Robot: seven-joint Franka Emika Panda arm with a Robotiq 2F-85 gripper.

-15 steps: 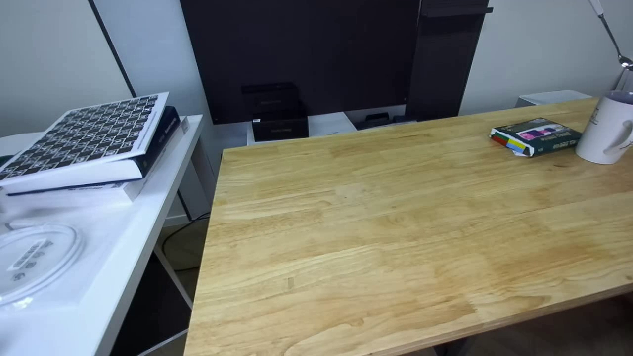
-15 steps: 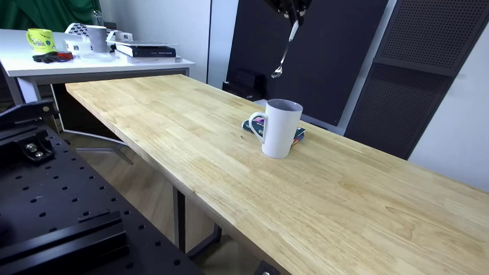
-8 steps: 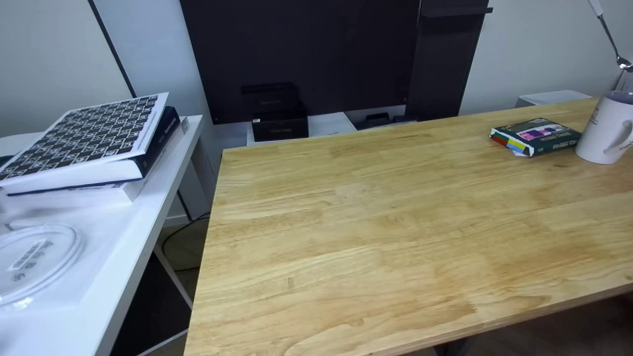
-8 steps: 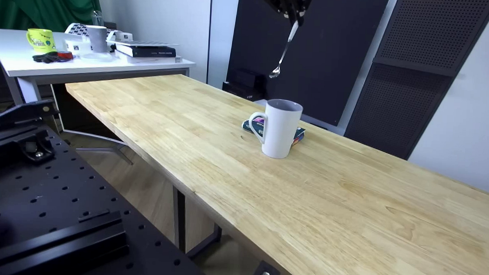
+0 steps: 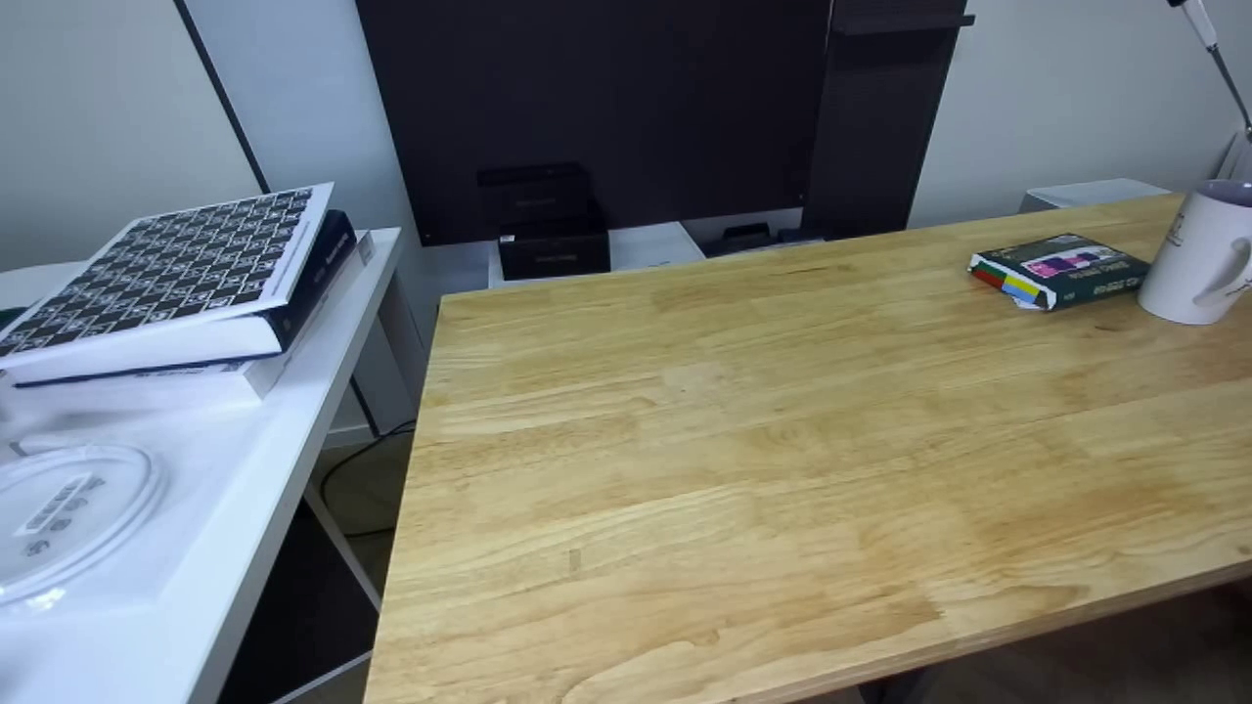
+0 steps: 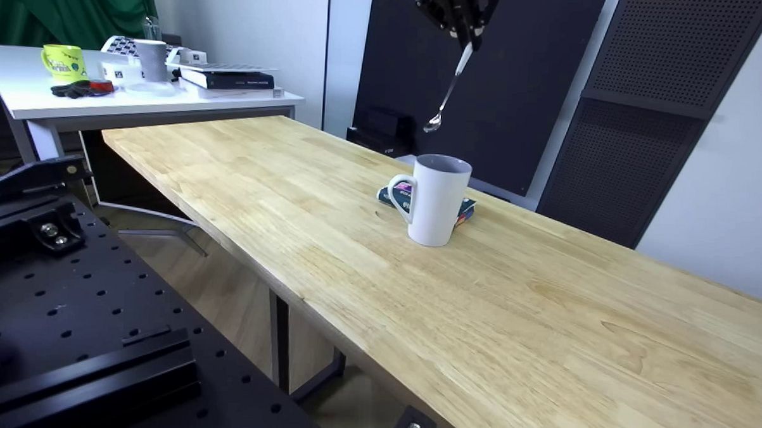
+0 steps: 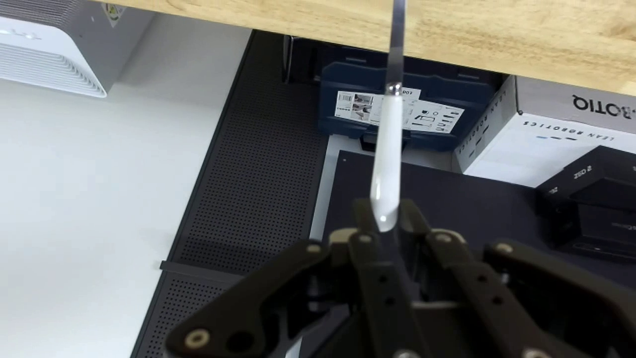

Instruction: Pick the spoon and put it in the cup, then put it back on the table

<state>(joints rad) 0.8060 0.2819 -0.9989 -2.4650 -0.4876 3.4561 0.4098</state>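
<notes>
The slender spoon has a white handle (image 6: 464,58) and a silvery stem and bowl (image 6: 432,124). It hangs tilted, bowl down, in the air above the white cup (image 6: 437,200). My gripper (image 6: 467,41) is shut on the handle's end. In the wrist view the gripper (image 7: 386,213) pinches the white handle (image 7: 388,149); the bowl is out of view at the top. In an exterior view the spoon handle (image 5: 1200,24) and the cup (image 5: 1193,259) are at the right edge, with the bowl cut off. The cup stands upright on the wooden table (image 6: 542,308).
A flat multicoloured box (image 5: 1061,269) lies on the table close to the cup, partly behind it in an exterior view (image 6: 466,210). A white side table (image 6: 106,108) holds books, a yellow mug (image 6: 65,62) and a grey cup (image 6: 151,60). A dark panel stands behind the table.
My gripper and the spoon have moved down and slightly right in both exterior views, with the spoon still held. The spoon's bowl has left the frame in an exterior view. The cup and box have not moved.
</notes>
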